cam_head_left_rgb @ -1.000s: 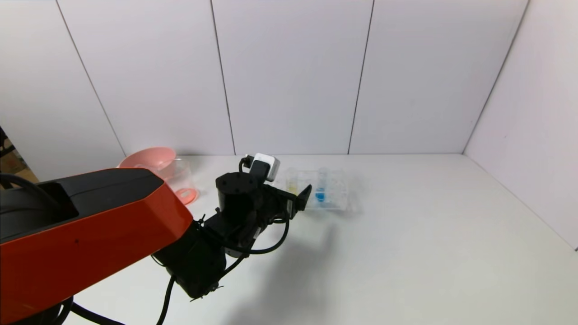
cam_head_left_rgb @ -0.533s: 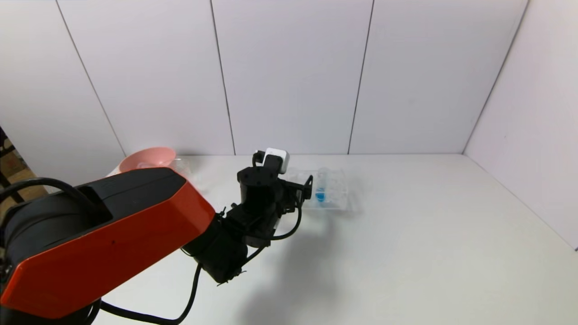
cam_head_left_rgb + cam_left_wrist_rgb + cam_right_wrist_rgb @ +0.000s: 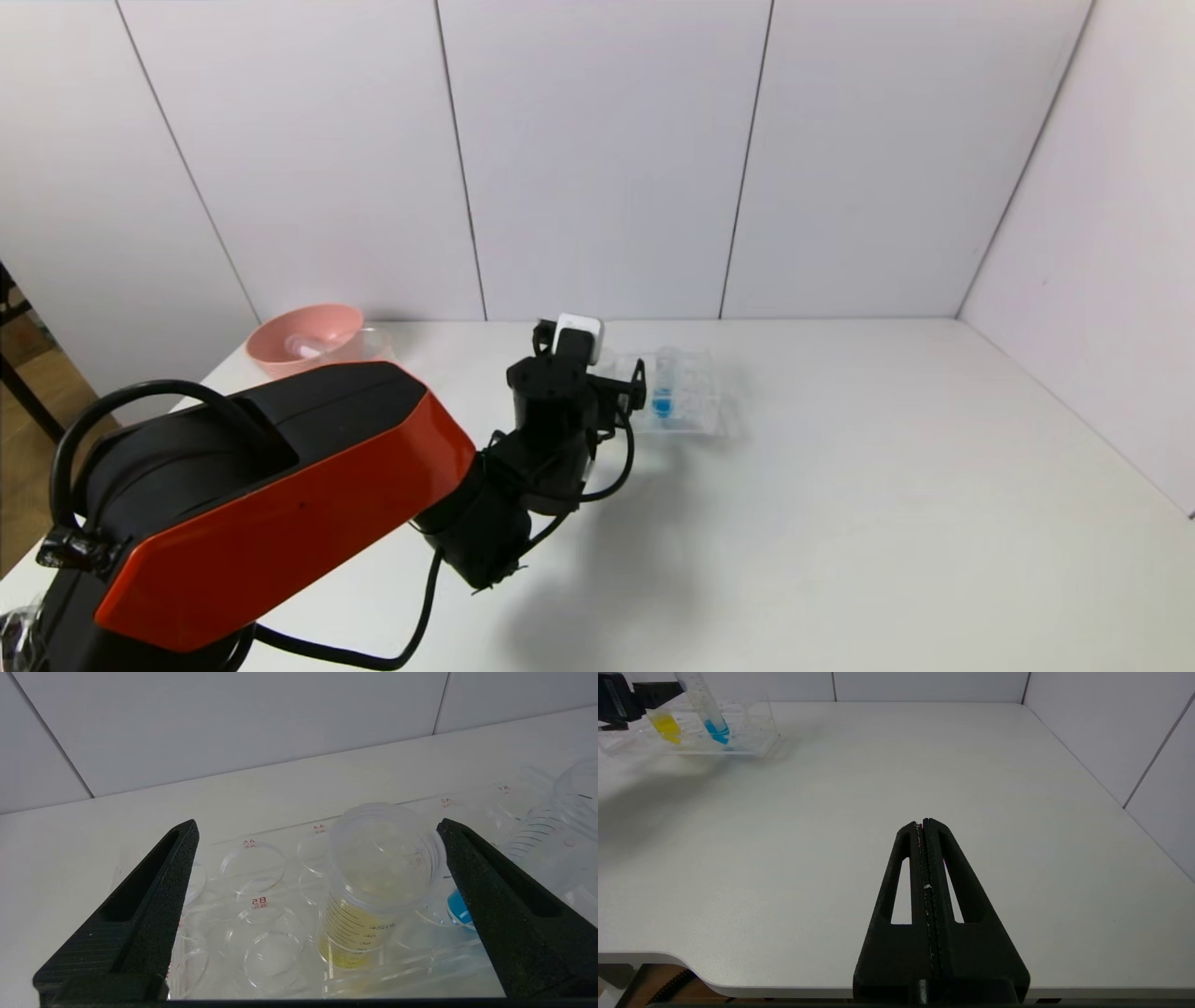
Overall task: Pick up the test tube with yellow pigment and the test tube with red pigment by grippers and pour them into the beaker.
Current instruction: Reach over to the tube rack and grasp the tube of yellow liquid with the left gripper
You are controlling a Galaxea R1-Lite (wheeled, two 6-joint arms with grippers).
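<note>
The left pincer [image 3: 317, 868] has been carried forward to the clear tube rack [image 3: 695, 397], which sits toward the desk's [image 3: 840, 485] far edge, and it is now held with its fingers spread wide on either side of the test tube with yellow pigment [image 3: 369, 891]. No contact with the tube is seen yet. This is judged to be the approach step for the next grasp: with the tube framed between the fingers, only a closing move appears to be needed before lifting.

Compared with the earlier head views, the left arm is seen further forward and nearer the rack, so the yellow tube is now hidden behind the pincer in that view (it is plain in the wrist views); the blue-liquid tube [image 3: 664, 403] has stayed upright in the rack just beside it.

The beaker [image 3: 373, 343] stands near the desk's far left corner, just beside the pink bowl [image 3: 303, 338]. A tube lies in that bowl; whether it is the red one cannot be told.

The right pincer [image 3: 926, 826] is parked over the near edge of the desk, its fingers pressed together and empty.
</note>
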